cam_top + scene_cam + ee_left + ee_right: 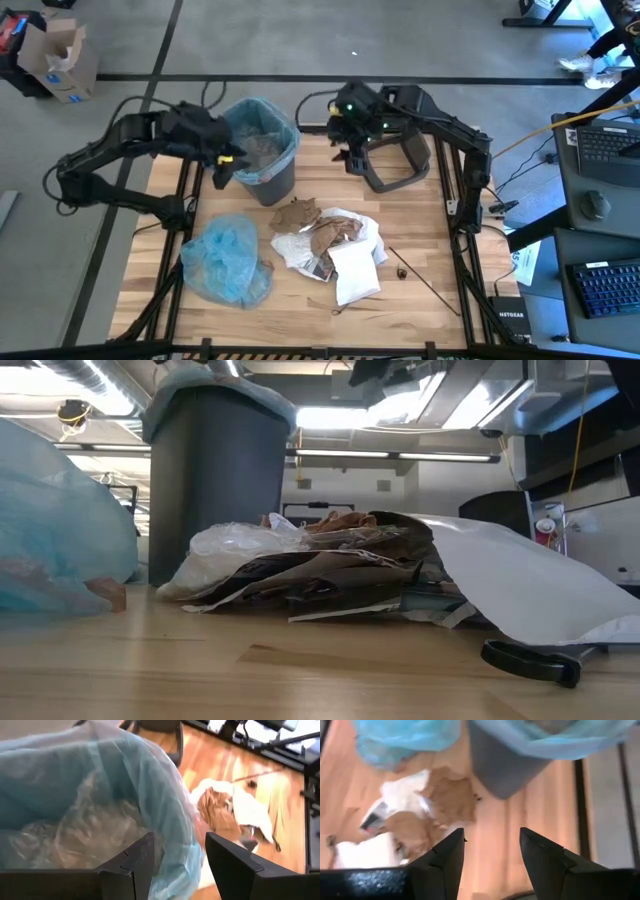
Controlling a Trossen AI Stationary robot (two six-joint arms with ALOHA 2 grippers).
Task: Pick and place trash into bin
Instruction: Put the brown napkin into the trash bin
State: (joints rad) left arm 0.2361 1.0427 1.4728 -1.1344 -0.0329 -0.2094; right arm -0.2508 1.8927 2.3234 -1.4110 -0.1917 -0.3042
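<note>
Directly below left gripper (222,160): bin (262,150)

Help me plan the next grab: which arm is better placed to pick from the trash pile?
Probably right. The right gripper hangs open and empty above the table, its wrist view looking down on the pile. The left gripper, also open and empty, sits at the bin rim, its wrist view filled by the liner.

A light wooden table (420,235) carries the grey bin (262,150) at its far left, the grey lid (395,165) far right, a trash pile (325,245) at centre, a blue bag (225,260) near left, and thin dark sticks (425,282) near right.
</note>
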